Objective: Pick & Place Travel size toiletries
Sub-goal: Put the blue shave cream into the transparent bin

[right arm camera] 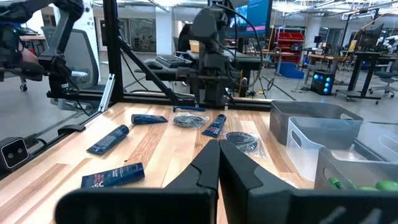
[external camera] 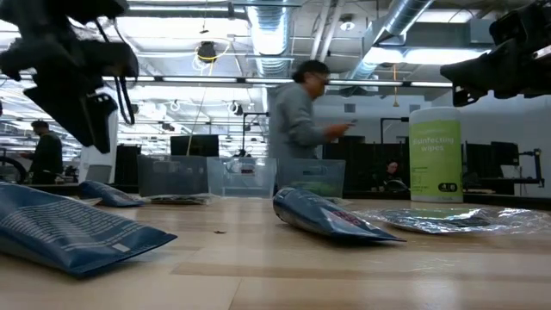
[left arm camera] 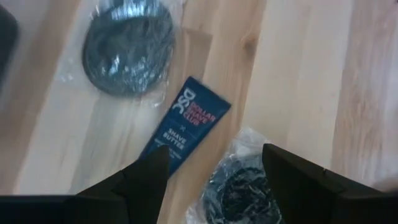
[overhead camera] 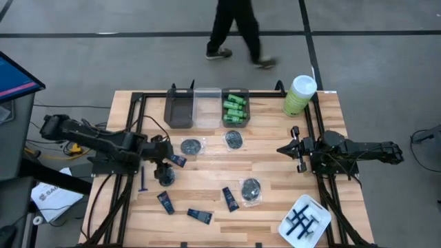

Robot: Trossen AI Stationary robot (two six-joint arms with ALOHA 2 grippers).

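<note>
My left gripper [overhead camera: 165, 167] [left arm camera: 214, 155] is open and hangs above a round dark grey crinkly packet [left arm camera: 239, 190] [overhead camera: 166, 176] near the table's left side. Its fingers stand on either side of the packet, clear of it. A navy tube [left arm camera: 183, 124] [overhead camera: 178, 160] lies flat beside it, and a second grey packet [left arm camera: 127, 43] [overhead camera: 191, 146] lies beyond. More tubes [overhead camera: 199, 215], packets [overhead camera: 251, 189] and a blue razor [overhead camera: 143, 180] lie on the wood. Green mini bottles [overhead camera: 235, 109] fill one bin. My right gripper [overhead camera: 291, 148] [right arm camera: 217, 152] is shut and waits above the table's right side.
Three bins [overhead camera: 207, 107] stand in a row at the far edge. A tall green canister [overhead camera: 298, 95] stands at the far right corner. A white tray [overhead camera: 304, 220] holding dark items sits at the near right corner. A person [overhead camera: 234, 31] walks beyond the far edge.
</note>
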